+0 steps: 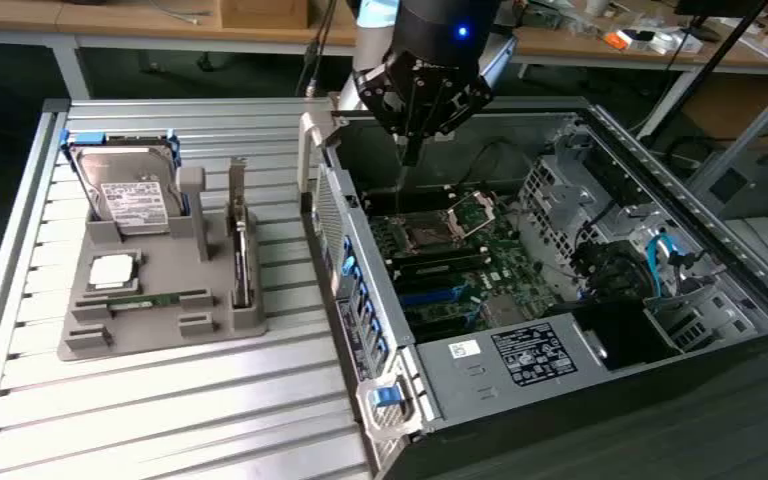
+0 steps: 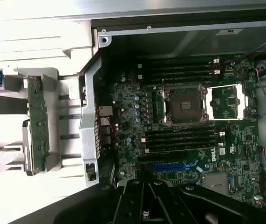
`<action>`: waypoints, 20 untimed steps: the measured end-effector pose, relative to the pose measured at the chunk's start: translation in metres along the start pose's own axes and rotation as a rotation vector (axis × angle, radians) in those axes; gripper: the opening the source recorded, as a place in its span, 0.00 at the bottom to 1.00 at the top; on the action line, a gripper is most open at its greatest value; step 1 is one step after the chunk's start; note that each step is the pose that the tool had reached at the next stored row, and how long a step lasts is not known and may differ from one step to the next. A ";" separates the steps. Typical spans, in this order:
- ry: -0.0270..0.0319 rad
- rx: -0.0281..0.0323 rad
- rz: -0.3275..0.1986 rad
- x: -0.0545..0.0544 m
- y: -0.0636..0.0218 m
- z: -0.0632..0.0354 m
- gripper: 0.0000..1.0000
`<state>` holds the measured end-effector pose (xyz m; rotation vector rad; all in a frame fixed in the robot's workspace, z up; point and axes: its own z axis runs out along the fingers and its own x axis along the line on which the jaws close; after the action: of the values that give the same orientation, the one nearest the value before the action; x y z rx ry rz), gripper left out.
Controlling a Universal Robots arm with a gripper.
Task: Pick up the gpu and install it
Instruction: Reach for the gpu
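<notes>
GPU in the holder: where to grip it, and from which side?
Probably the upper long edge, coming straight down from above. The gpu stands on edge in the holder with that edge free, and the thin card suits a pinch across its two faces.

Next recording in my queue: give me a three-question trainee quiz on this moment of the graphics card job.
1. True or false: the gripper hangs over the open computer case.
2. Where is the graphics card?
A) upright in the gray holder on the table
B) seated in the computer case
C) in the gripper
3. Which silver thing with a white label stands in the same holder?

Key: 1 true; 2 A; 3 the hard drive.
</notes>
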<state>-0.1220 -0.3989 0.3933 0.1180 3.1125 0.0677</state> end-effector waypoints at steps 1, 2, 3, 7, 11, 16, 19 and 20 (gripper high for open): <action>0.0000 0.0000 0.000 0.000 0.0000 0.0000 0.11; 0.0000 0.0001 0.000 0.001 0.0000 0.0000 0.11; 0.0000 0.0000 0.000 0.001 -0.0001 0.0000 0.11; 0.0000 0.0000 0.000 0.003 -0.0002 -0.0001 0.11; 0.0000 0.0000 0.000 0.004 -0.0003 -0.0001 0.11; 0.0000 0.0000 0.000 0.005 -0.0004 -0.0002 0.11; 0.0000 0.0000 0.000 0.007 -0.0005 -0.0002 0.11; 0.0000 0.0001 0.000 0.007 -0.0005 -0.0002 0.11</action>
<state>-0.1290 -0.3989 0.3933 0.1180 3.1125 0.0676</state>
